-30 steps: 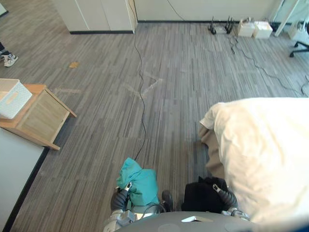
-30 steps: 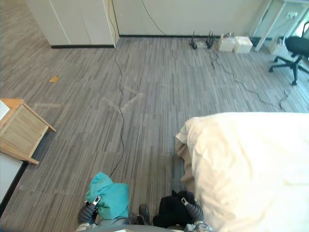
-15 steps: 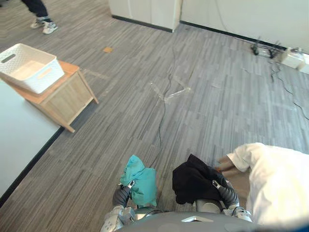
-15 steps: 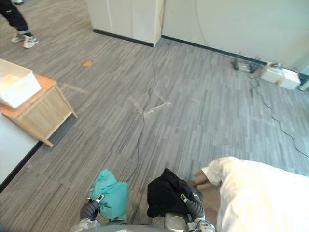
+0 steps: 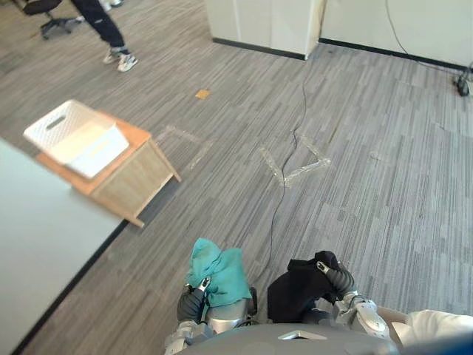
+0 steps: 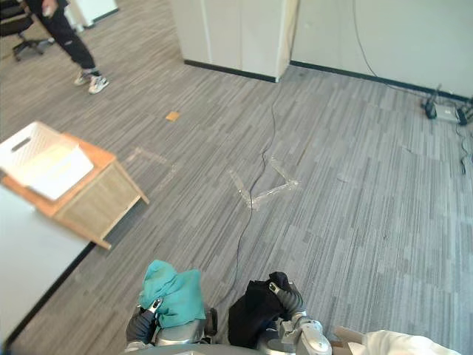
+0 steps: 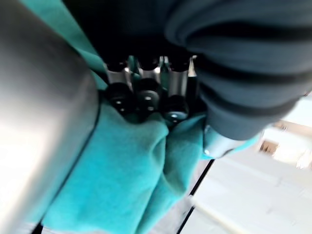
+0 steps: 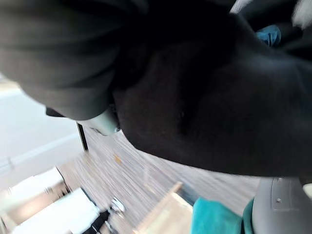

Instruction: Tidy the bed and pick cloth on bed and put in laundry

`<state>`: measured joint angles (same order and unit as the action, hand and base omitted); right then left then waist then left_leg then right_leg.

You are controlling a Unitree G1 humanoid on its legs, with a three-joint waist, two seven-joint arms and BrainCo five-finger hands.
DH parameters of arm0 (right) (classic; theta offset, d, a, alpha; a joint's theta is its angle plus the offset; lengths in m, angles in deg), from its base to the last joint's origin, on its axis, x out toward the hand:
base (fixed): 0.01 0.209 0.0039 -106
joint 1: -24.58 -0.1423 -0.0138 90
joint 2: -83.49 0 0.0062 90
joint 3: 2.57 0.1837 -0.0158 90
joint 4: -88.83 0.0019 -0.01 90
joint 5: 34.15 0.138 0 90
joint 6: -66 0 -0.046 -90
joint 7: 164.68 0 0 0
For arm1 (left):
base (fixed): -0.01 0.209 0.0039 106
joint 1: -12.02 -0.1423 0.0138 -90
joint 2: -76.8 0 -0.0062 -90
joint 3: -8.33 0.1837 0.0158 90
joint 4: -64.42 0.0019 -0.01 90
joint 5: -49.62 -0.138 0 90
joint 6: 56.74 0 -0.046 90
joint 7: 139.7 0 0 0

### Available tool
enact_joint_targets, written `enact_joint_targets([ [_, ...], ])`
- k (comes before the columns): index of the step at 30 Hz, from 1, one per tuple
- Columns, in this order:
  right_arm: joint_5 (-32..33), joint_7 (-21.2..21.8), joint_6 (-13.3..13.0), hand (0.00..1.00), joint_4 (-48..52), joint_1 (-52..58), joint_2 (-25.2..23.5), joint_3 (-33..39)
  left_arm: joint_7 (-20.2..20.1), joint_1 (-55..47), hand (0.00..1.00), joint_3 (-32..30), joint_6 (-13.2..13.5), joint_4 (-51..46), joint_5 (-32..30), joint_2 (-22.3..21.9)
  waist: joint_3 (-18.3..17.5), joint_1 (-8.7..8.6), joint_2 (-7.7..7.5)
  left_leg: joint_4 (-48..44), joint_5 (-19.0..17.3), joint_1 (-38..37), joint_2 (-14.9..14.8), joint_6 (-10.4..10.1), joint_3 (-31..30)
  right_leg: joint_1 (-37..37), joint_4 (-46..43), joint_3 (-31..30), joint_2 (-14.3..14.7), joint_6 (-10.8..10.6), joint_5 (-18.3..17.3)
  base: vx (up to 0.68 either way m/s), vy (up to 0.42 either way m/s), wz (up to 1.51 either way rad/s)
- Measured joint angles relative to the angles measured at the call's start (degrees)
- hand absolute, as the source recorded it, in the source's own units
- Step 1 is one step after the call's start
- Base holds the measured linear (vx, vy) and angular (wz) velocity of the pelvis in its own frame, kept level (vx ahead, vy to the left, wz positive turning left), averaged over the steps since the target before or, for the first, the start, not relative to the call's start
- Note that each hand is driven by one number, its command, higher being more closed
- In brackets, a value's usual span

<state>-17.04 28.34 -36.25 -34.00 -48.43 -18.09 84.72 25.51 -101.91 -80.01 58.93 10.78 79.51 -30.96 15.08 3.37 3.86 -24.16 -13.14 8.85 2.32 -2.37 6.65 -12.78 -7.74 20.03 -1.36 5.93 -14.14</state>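
As hands (image 5: pixel 194 297) (image 5: pixel 337 278) clutch teal cloth (image 5: pixel 219 268) and black cloth (image 5: pixel 294 294), carpet (image 5: pixel 384 170) lies open.

The left hand (image 7: pixel 146 80) has a row of silver fingers (image 7: pixel 116 75) capped with rounded, glossy dark tips. Beside them bulges its dark ribbed cover (image 7: pixel 243 73), folded in thick bands, with a pale grey rounded part under its edge. The right hand (image 5: pixel 334 278) wears the same dark ribbed cover over back and wrist. Behind it the arm (image 5: pixel 367 319) is silver-grey, a smooth, rounded shell.
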Motion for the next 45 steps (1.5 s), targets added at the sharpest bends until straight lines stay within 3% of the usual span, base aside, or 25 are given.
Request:
enact_joint_targets([
  [1, -1.01, -0.02, -0.39, 1.00, -0.03, 0.68, 0.01, 0.08, 0.06, 0.10, 1.00, 0.25, -0.09, 0.15, 0.25, 0.09, -0.09, -0.02, 0.13, 5.72, 2.72, -0.06, 0.39, -0.10, 1.05, -1.01, 0.79, -0.19, -0.12, -0.56, -0.32, 0.37, 0.063, -0.12],
  [3, -4.02, -0.79, -2.58, 1.00, -1.37, 1.57, 0.07, 0.36, 0.07, 1.03, 1.00, 0.66, -0.14, 1.36, 1.26, 0.34, 0.01, 0.10, 0.27, 19.16, 15.48, -0.18, 0.93, 0.73, 5.04, -4.92, 3.44, -0.40, -0.03, -3.08, -1.15, 0.55, 0.128, -0.08],
  [4, -5.47, -1.67, -4.16, 1.00, -3.18, 1.53, -0.22, 0.32, 0.05, 1.67, 1.00, 0.81, 0.11, 2.42, 2.45, 0.39, -0.04, 0.55, -0.01, 20.76, 19.40, -1.57, 1.40, 7.14, 7.58, -7.14, 3.79, -0.34, -0.59, -5.24, -2.33, 0.61, 0.158, 0.03],
  [5, -6.20, -2.37, -5.00, 1.00, -4.60, 1.22, -0.73, 0.33, -0.09, 2.68, 1.00, 0.77, 0.22, 3.57, 3.04, 0.60, -0.16, 0.65, -0.44, 21.15, 19.49, -2.78, 2.43, 9.28, 7.74, -8.06, 3.77, -0.15, -1.51, -5.71, -2.48, 0.52, 0.122, 0.26],
  [7, -8.39, -4.21, -8.21, 1.00, -7.11, 0.13, -1.00, -0.07, -0.46, 5.39, 1.00, 1.64, -0.02, 6.16, 3.34, 2.80, -0.37, 0.42, -1.04, 14.84, 16.56, -0.82, 2.81, 12.30, 8.98, -8.96, 3.62, -0.14, -2.31, -9.78, 2.42, 0.51, 0.122, 0.45],
  [10, -9.62, -5.44, -10.23, 1.00, -10.04, -1.21, -1.00, -0.66, -1.06, 5.43, 1.00, 0.49, 0.45, 7.31, 5.47, 2.63, -1.06, 0.66, -1.80, 5.44, 10.62, 0.13, 0.06, 9.01, 12.85, -8.78, -4.04, -2.15, -2.52, -11.71, 7.35, 0.36, 0.178, -0.01],
  [11, -9.68, -5.64, -11.81, 1.00, -10.64, -0.92, -0.89, -0.27, -1.03, 4.54, 1.00, 0.70, 0.47, 7.96, 6.03, 2.71, -2.52, 0.26, -1.59, 7.41, 8.23, -2.35, -0.32, 11.50, 12.74, -5.02, -16.45, -2.15, -3.51, -12.08, 7.52, 0.36, 0.214, 0.07],
  [12, -9.77, -5.85, -12.42, 1.00, -11.72, -1.49, -1.35, -0.68, -1.26, 3.87, 1.00, 1.09, 0.48, 8.38, 6.68, 3.60, -3.95, -0.09, -2.15, 9.89, 2.24, -5.85, 1.21, 11.33, 10.90, 0.69, -31.74, -3.14, -6.75, -14.60, 9.48, 0.38, 0.170, 0.02],
  [13, -9.83, -5.91, -12.41, 1.00, -12.57, -2.11, -1.83, -0.84, -1.29, 3.97, 1.00, 1.20, 0.44, 8.46, 6.67, 5.12, -3.71, 0.04, -4.27, 10.20, 1.50, -7.32, 2.90, 10.61, 10.86, 3.54, -39.14, -4.68, -9.21, -15.81, 11.34, 0.47, 0.109, 0.19],
  [14, -10.10, -5.76, -12.52, 1.00, -12.89, -2.17, -2.06, -1.49, -0.62, 5.55, 1.00, 1.07, -0.20, 9.97, 6.74, 6.87, -3.83, -0.36, -5.68, 10.82, 0.55, -9.98, 4.79, 10.80, 9.65, 8.42, -49.98, -5.43, -12.88, -15.42, 11.44, 0.43, 0.044, 0.51],
  [16, -9.83, -4.62, -13.32, 1.00, -12.18, -1.94, -0.98, -1.39, 0.94, 7.30, 1.00, 1.21, -1.00, 9.98, 6.73, 6.26, -3.45, -2.13, -4.97, 12.60, 0.30, -13.98, 5.43, 10.97, 6.67, 13.62, -56.72, -3.42, -16.22, -13.79, 8.59, 0.43, 0.045, 0.81],
  [19, -8.67, -3.48, -15.09, 1.00, -12.70, -3.38, -0.30, -0.04, 4.12, 10.01, 1.00, 2.25, -3.03, 8.89, 7.13, 5.37, -2.75, -4.09, -3.97, 15.76, 0.74, -19.66, 4.54, 9.88, 0.11, 20.12, -50.44, -1.25, -16.50, -13.65, 2.18, 0.41, -0.033, 1.09],
  [22, -6.27, -2.13, -17.40, 1.00, -15.63, -5.00, 0.67, 0.62, 6.48, 12.62, 1.00, 2.82, -6.36, 7.13, 7.76, 5.11, -1.74, -3.96, -2.66, 15.10, -0.93, -22.48, 0.71, 5.32, -6.79, 21.55, -27.48, 1.10, -12.37, -12.68, 1.18, 0.40, -0.186, 1.21],
  [24, -3.09, -1.83, -18.85, 1.00, -19.16, -6.90, 0.85, 1.00, 6.27, 14.14, 1.00, 1.88, -7.87, 8.11, 7.61, 5.68, -1.06, -3.60, -2.72, 14.93, -2.72, -23.98, -1.61, 2.24, -11.48, 22.07, -5.19, -3.40, -9.00, -13.69, 11.01, 0.39, -0.274, 1.17],
  [26, -1.96, -1.08, -18.90, 1.00, -20.39, -7.47, 0.38, 1.06, 5.94, 13.80, 1.00, -0.21, -8.04, 8.80, 7.63, 5.92, -0.32, -2.99, -4.03, 14.17, -4.82, -25.31, -1.59, 0.06, -13.03, 22.19, 1.74, -7.19, -9.57, -13.70, 16.00, 0.42, -0.391, 0.79],
  [27, -1.29, -0.18, -19.36, 1.00, -20.29, -7.78, 0.19, 1.69, 5.87, 13.39, 1.00, -2.16, -8.08, 9.71, 7.67, 5.89, 0.70, -2.95, -4.06, 12.45, -7.59, -27.17, -2.64, -0.33, -14.72, 21.89, -1.25, -7.44, -9.91, -11.30, 21.33, 0.50, -0.497, 0.70],
  [28, -0.91, 0.09, -19.90, 1.00, -20.34, -8.70, 1.51, 2.44, 5.83, 13.43, 1.00, -3.16, -8.50, 10.52, 7.67, 4.23, 1.22, -2.96, -1.18, 11.30, -8.52, -27.76, -4.95, -0.83, -15.23, 22.35, -5.93, -5.69, -8.37, -10.03, 16.98, 0.42, -0.412, 0.57],
  [32, -0.17, 0.72, -21.12, 1.00, -22.01, -10.71, 1.85, 2.57, 3.25, 11.15, 1.00, -5.08, -8.75, 10.47, 7.86, 2.32, 1.33, -2.29, -0.09, 5.17, -5.53, -27.07, -8.56, -2.09, -15.35, 23.77, -19.58, -2.06, -8.29, -7.23, 4.42, 0.43, -0.420, 0.45],
  [35, 0.47, 0.79, -20.52, 1.00, -23.04, -11.84, 1.74, 1.28, 1.04, 9.62, 1.00, -6.33, -10.41, 9.79, 9.16, 1.83, 1.45, -2.15, 0.39, -21.52, 6.40, -14.15, -10.53, -4.11, -16.39, 16.44, -12.73, 0.55, -4.33, -6.12, 2.79, 0.29, -0.341, 0.24],
  [38, 0.41, 0.26, -18.91, 1.00, -23.34, -11.97, 1.57, 0.76, -1.54, 7.67, 1.00, -7.11, -11.56, 6.32, 9.49, 1.85, 1.37, -1.05, 0.76, -38.53, 4.78, -2.81, -11.21, -3.13, -10.79, 8.49, -5.61, 1.16, -1.68, -4.99, 2.39, 0.29, -0.215, 0.01],
  [40, -1.15, 0.12, -17.34, 1.00, -23.31, -11.53, 1.66, 1.51, -2.32, 7.33, 1.00, -7.30, -13.41, 4.19, 10.42, 1.87, 1.25, 0.10, 0.74, -34.82, 2.85, 1.21, -9.53, -3.06, -5.61, 4.38, -1.90, 2.06, -2.10, -4.53, 2.88, 0.38, -0.145, -0.17],
  [42, -2.86, -0.02, -15.65, 1.00, -22.59, -11.40, 0.84, 3.61, -2.84, 7.40, 1.00, -7.32, -14.36, 4.23, 11.38, 1.70, 0.93, 0.00, 1.04, -19.46, 2.42, 0.87, -7.97, -2.78, 0.35, 1.42, 0.34, 4.36, -2.95, -4.96, 3.84, 0.34, -0.072, 0.21],
  [43, -3.76, -0.12, -13.94, 1.00, -20.61, -10.68, 0.62, 4.96, -3.18, 7.48, 1.00, -7.19, -13.98, 4.19, 10.91, 0.91, 0.47, -0.69, 1.40, -4.66, 5.91, -0.29, -6.54, -1.60, 4.36, -0.43, 1.87, 6.78, -2.87, -5.80, 3.72, 0.31, -0.026, 0.76],
  [44, -4.53, -0.27, -13.05, 1.00, -18.82, -9.79, 0.76, 5.99, -3.57, 7.50, 1.00, -6.99, -13.52, 4.21, 9.93, -0.08, -0.05, -0.96, 2.21, 4.91, 11.64, -0.93, -5.58, 0.79, 7.15, -1.53, 2.11, 8.74, -2.29, -6.95, 3.07, 0.47, -0.026, 1.26],
  [45, -4.88, -0.62, -11.67, 1.00, -18.53, -9.19, 0.13, 7.45, -3.60, 7.55, 1.00, -5.98, -12.97, 5.02, 8.77, -0.39, -1.02, -1.01, 1.06, 11.86, 13.21, -3.07, -4.07, 6.55, 10.77, -2.38, 2.19, 11.47, -2.85, -8.01, 2.42, 0.39, -0.018, 1.22],
])
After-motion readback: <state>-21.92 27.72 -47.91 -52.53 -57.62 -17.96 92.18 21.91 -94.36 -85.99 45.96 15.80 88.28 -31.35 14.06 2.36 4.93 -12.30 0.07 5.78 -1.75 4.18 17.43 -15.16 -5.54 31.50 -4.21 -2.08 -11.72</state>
